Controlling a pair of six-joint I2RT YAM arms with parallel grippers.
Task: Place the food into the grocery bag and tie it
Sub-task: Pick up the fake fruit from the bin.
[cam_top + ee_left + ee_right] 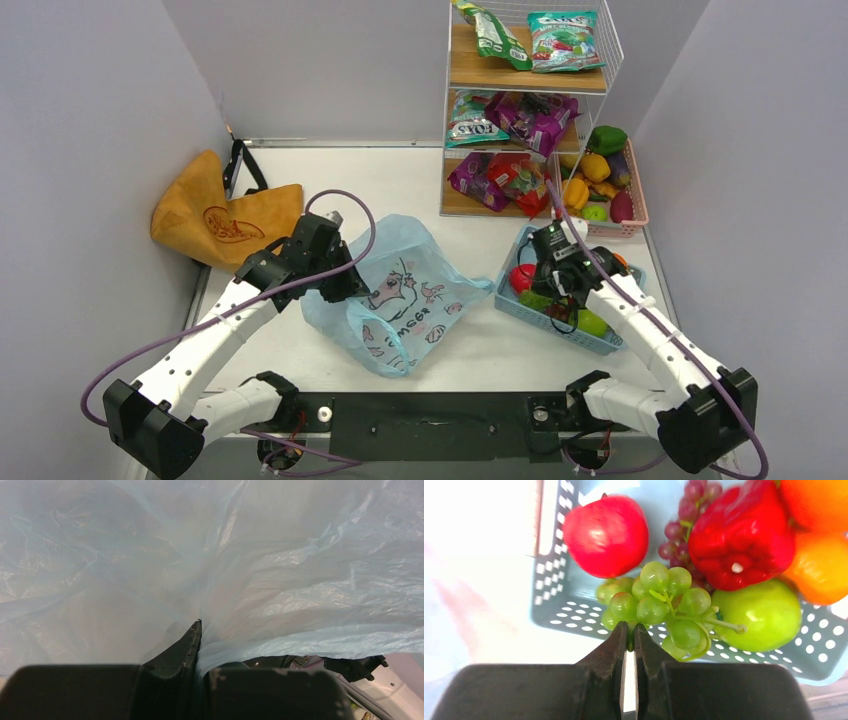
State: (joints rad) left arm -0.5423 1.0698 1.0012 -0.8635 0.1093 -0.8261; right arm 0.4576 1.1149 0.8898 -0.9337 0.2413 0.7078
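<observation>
Between right jaws, one green grape bunch point(655, 578) beside one red apple point(605, 535)

Place: we see a robot lab cell staged as a shop | Evidence: bare grey walls point(90, 100), white desk point(400, 180), wire shelf point(480, 72) of snack packs point(563, 40)

One brand name can be read — the rest is blur.

Seen from above, a white-and-green packet point(465, 128) on the middle shelf of the wire rack point(520, 74) carries "FOX'S" in dark capitals. The blue grocery bag point(420, 250) on the worktop point(300, 170) shows a row of dark letters under its cartoon drawings, too blurred to spell out. The tan tote point(225, 222) bears a round stamped emblem whose wording cannot be made out — likewise the print on the other snack packets point(565, 40).
</observation>
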